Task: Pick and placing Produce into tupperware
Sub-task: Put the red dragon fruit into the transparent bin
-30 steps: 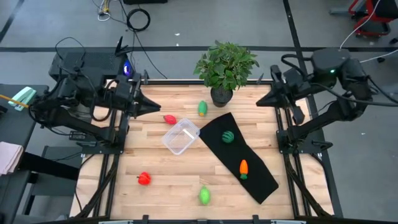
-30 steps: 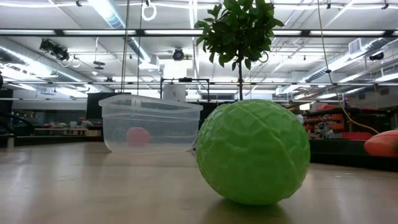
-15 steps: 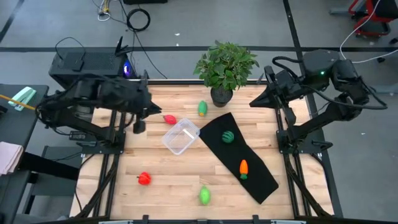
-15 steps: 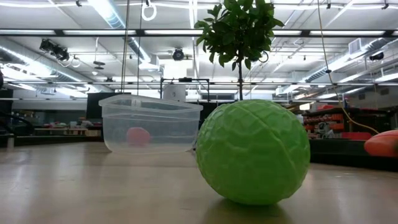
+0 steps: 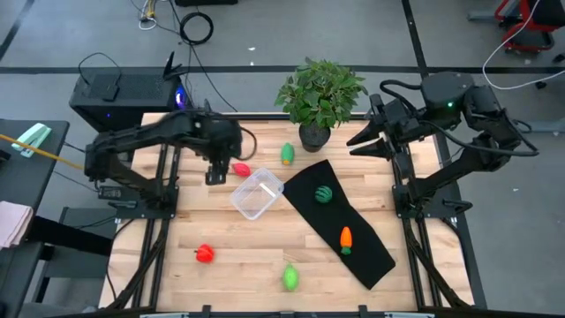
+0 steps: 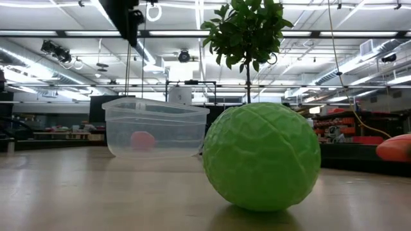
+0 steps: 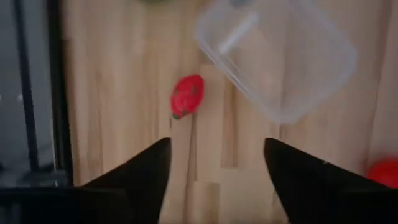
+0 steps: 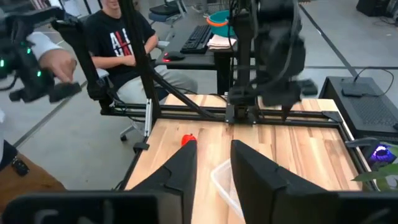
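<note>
Change: we note both arms have swung inward from the bench edges since the earlier frame; the produce and tupperware have not shifted.
Left gripper (image 7: 214,177): above the bench's left rear, over a red piece (image 5: 240,169); we see its fingers spread wide, holding nothing.
Right gripper (image 8: 212,163): high over the right rear corner, fingers parted by a narrow gap, empty.
Tupperware (image 5: 257,194): mid-bench, just beside the red piece, touching the black mat (image 5: 353,231).
Other produce: light green piece (image 5: 288,154) by the potted plant (image 5: 319,95); dark green round (image 5: 324,193) and carrot (image 5: 346,238) on the mat; second red (image 5: 205,253) and light green (image 5: 290,278) near the front edge.
</note>
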